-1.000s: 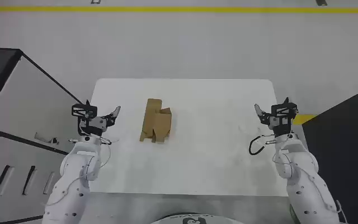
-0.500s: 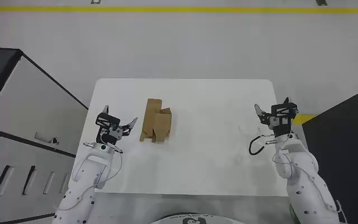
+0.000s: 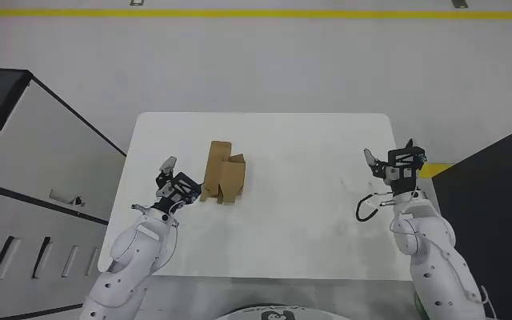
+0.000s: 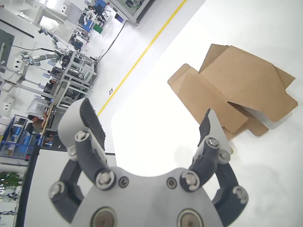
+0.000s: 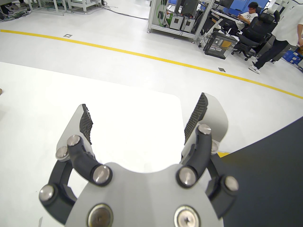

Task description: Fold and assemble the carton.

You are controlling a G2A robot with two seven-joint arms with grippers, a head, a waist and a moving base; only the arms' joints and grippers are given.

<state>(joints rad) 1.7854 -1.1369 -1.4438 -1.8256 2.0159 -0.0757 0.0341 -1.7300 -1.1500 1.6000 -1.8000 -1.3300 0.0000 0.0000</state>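
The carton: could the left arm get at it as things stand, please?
Probably yes: the open left gripper sits right beside the carton, facing it, and nothing lies on the table between them.

Camera setup: one overhead, two on the wrists.
Top view: steeply down from above the arms, whole table (image 3: 320, 240) in frame, yellow floor line (image 3: 256, 13) at the far edge. Left wrist view: close behind the left gripper (image 4: 146, 107), rolled sideways, facing the carton (image 4: 236, 83) just ahead; shares carton and table's left part with top view. Right wrist view: behind the right gripper (image 5: 143, 100), facing the table's far right corner and the room beyond; shares that corner and the floor line with top view.
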